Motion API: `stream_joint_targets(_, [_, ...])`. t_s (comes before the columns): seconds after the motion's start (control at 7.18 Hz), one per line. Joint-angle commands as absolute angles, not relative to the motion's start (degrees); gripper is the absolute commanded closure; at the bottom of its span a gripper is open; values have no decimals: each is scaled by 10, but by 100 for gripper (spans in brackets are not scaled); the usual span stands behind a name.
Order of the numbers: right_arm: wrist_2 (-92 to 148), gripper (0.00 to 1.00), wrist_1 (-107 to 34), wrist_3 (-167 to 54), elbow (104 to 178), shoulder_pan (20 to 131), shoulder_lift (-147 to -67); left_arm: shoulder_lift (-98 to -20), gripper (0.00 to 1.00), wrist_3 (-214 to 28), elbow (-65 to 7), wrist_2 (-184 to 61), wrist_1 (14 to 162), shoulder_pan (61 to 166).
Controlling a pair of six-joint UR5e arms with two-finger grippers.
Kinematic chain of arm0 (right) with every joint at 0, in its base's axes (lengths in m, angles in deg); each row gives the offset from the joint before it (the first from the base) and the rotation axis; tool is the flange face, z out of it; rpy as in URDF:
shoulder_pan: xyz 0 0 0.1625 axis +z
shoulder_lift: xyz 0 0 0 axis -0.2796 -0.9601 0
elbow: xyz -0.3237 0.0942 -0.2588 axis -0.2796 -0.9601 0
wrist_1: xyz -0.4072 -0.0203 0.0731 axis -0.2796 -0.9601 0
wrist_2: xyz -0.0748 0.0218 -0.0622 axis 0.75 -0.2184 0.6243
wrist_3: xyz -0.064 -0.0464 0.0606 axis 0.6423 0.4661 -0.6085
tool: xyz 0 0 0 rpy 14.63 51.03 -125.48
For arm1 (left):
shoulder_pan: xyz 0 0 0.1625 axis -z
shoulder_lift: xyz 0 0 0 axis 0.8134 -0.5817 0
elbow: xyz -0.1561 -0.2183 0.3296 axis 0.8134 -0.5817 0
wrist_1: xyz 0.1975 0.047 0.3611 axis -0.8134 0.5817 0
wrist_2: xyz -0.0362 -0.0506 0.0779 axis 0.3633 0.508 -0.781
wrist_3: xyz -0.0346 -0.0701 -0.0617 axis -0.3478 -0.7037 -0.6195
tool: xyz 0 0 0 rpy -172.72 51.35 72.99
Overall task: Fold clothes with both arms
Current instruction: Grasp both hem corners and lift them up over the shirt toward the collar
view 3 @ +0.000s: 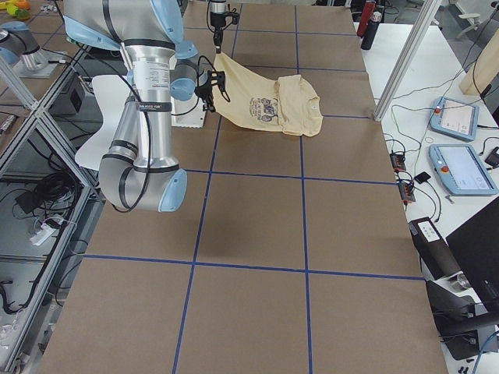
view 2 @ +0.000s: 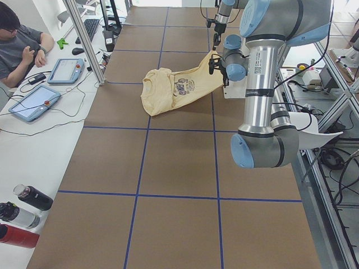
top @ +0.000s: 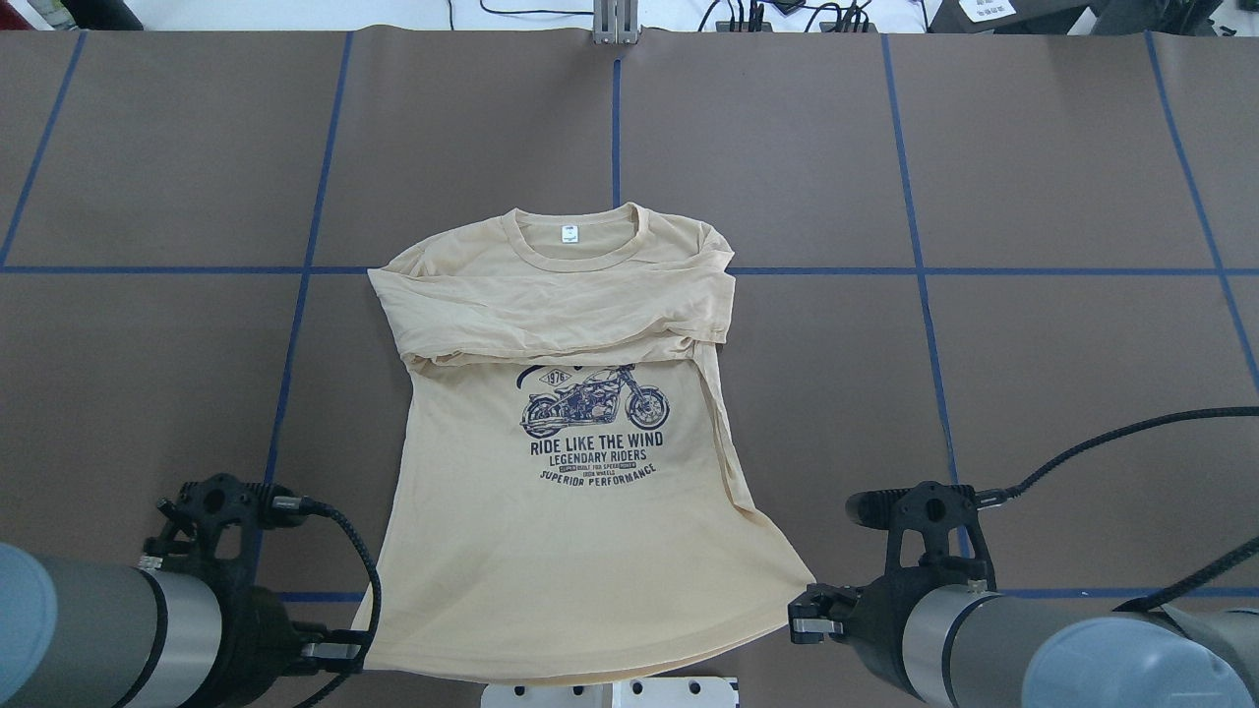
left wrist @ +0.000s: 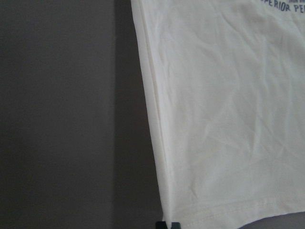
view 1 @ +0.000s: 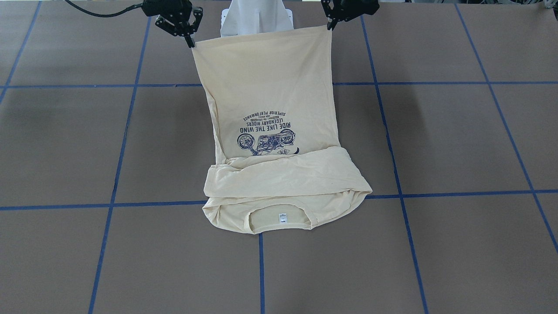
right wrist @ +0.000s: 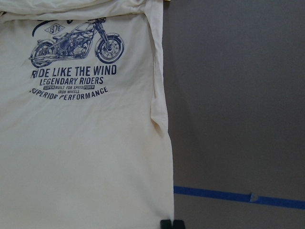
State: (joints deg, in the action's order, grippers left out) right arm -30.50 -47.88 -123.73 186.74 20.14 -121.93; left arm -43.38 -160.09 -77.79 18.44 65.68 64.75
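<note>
The clothes are one cream-yellow shirt [top: 551, 551] with a navy motorcycle print facing up. Its collar and white neck label [view 1: 282, 219] lie on the table, and the sleeves are folded across the chest. The hem end is lifted off the table, so the body slopes up toward the robot. My left gripper [view 1: 330, 27] is shut on one hem corner [left wrist: 181, 217]. The other hem corner [right wrist: 164, 214] is held by my right gripper [view 1: 191, 42], also shut. In the overhead view the left gripper [top: 346, 651] and right gripper [top: 802, 615] stand at the shirt's near corners.
The white pedestal base [view 1: 255, 17] sits just behind the lifted hem. Blue tape lines [top: 915, 270] grid the brown table. A seated person [view 2: 19, 47], tablets [view 2: 33, 103] and bottles [view 2: 22, 216] are on the side bench beyond an aluminium post [view 2: 84, 42].
</note>
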Motion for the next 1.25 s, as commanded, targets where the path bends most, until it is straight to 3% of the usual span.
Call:
stream_joint_targets(0.0, [-305,100,-479,-1235,1809,253,-1161,-469,100,-1597,-719,179,656,674])
stream_joint_targets(0.42, [-305,100,-479,-1228,1740,327,-1085,-496,100,-1542,-681,179,656,772])
stream_joint_targets(1.11, [-307,100,-479,-1176,1631,435,-975,-616,100,-1493,-570,179,656,902])
